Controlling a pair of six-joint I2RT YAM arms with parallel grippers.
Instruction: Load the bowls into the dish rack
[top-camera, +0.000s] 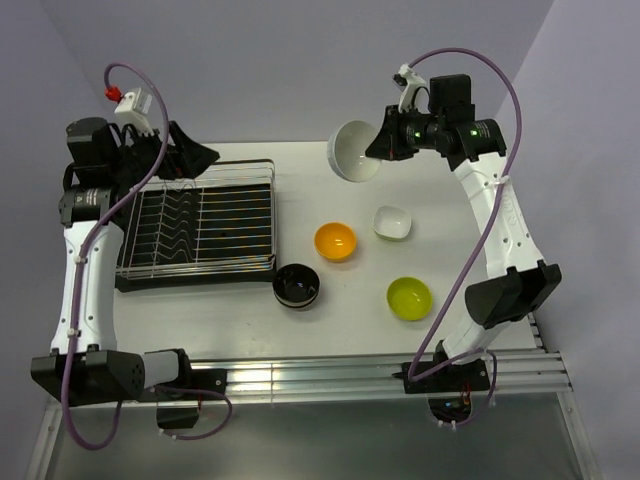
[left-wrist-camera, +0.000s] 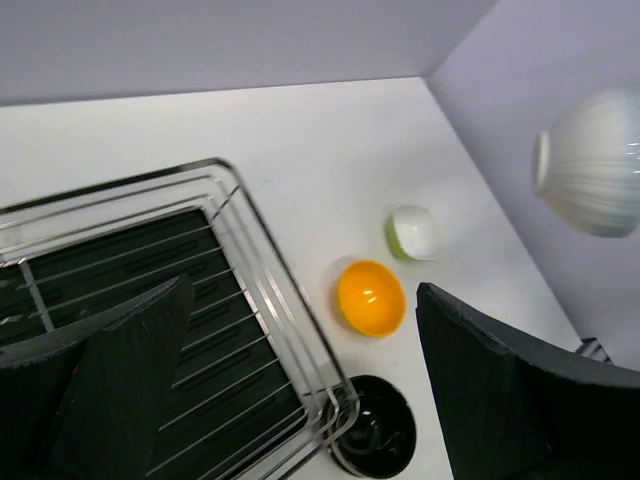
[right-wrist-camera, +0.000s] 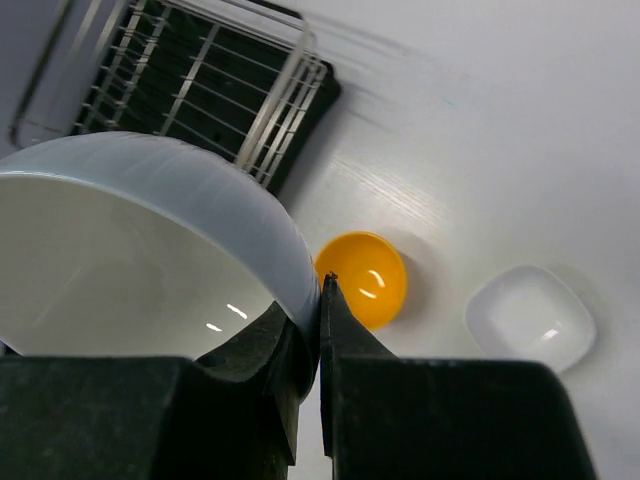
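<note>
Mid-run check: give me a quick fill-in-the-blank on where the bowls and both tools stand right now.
1. The right tool grips the large white bowl by its ____.
2. The dish rack holds ____ bowls.
3. ____ bowls rest on the table.
4. The left tool hangs near the dish rack with its jaws ____.
Missing words: rim; no; four; open.

Airborne white bowl (left-wrist-camera: 595, 165) blurred, dish rack (left-wrist-camera: 282, 292) cropped at left
</note>
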